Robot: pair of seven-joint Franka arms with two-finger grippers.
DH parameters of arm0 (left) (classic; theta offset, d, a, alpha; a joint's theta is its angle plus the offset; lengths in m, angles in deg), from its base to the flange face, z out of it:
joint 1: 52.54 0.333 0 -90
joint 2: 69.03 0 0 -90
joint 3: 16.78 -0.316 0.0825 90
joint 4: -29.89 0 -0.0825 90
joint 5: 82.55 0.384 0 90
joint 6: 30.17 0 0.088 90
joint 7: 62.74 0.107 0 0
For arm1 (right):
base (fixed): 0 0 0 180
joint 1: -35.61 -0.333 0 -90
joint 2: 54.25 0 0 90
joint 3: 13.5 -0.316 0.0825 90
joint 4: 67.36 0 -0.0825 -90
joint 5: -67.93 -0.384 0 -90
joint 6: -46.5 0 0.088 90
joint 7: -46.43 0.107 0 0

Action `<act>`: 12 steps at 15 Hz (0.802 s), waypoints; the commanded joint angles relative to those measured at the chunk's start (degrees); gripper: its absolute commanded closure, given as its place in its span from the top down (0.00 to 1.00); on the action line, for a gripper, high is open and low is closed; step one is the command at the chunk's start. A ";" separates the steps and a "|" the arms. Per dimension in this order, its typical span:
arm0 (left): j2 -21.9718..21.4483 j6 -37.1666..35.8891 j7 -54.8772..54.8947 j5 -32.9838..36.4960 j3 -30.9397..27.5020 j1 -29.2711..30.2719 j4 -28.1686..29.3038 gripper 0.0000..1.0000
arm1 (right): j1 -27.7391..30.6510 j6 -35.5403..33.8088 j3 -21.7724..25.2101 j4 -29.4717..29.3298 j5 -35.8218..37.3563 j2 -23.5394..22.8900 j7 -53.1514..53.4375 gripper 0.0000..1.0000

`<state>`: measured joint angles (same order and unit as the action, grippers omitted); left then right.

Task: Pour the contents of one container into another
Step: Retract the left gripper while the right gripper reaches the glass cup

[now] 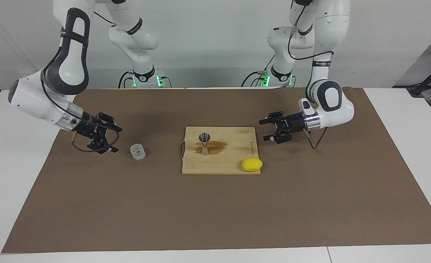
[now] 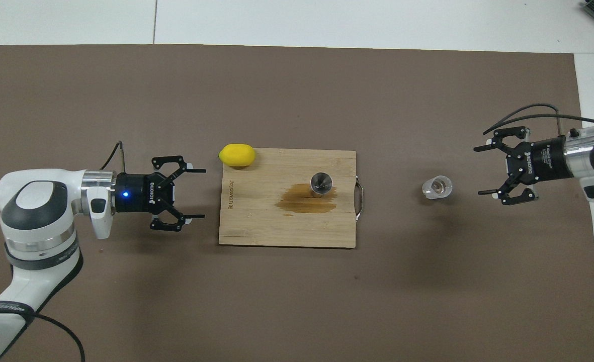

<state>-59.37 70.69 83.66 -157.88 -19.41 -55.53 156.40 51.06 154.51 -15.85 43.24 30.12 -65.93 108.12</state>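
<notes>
Right gripper [image 1: 110,139] is hanging wide open and empty just beside the glass cup [image 1: 138,151], which is sitting off the cutting board [image 1: 237,168] looking thick, slick, so I'd be pinching its ribbed walls.

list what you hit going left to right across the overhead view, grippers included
left gripper → lemon → cutting board → brown spill → metal jigger → glass cup → right gripper
</notes>
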 commanded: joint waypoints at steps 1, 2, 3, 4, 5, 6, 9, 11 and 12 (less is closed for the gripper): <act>-1.66 -4.61 0.21 10.60 0.34 5.61 -1.78 1.00 | 1.33 2.81 -0.63 1.72 -3.31 -2.37 0.55 1.00; -1.58 -6.19 -0.58 15.17 0.34 7.37 -3.63 1.00 | 1.68 2.82 -0.63 2.07 -5.58 -3.43 -0.33 1.00; -1.49 -7.94 -1.28 19.66 0.34 8.95 -5.56 1.00 | 2.21 2.82 -0.63 2.42 -6.65 -4.92 -4.34 1.00; -1.31 -9.70 -1.38 23.96 0.34 10.45 -7.93 1.00 | 2.73 2.73 -0.63 2.43 -7.18 -6.67 -6.90 1.00; -1.14 -11.02 -1.38 28.36 0.34 11.42 -10.21 1.00 | 2.91 2.82 -0.63 2.25 -9.18 -8.43 -7.80 1.00; -1.22 -11.65 -1.38 32.32 0.34 12.47 -11.63 1.00 | 3.00 2.73 -0.72 2.25 -11.38 -9.41 -7.90 1.00; -1.66 -11.39 -1.47 41.12 0.34 13.54 -14.62 1.00 | 2.39 2.99 -0.72 4.78 -14.38 -9.86 -9.82 1.00; -1.49 -11.12 -2.51 45.78 0.34 12.49 -18.39 1.00 | 2.12 4.39 -0.72 8.12 -16.58 -9.07 -12.63 1.00; -1.14 -11.04 -4.44 48.68 0.69 11.44 -21.11 1.00 | 1.86 5.18 -0.72 9.10 -17.46 -8.80 -13.25 1.00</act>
<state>-60.79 60.17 82.64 -114.25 -19.29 -42.46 140.16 52.95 157.27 -16.15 48.24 15.47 -76.90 97.73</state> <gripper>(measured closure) 0.000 0.000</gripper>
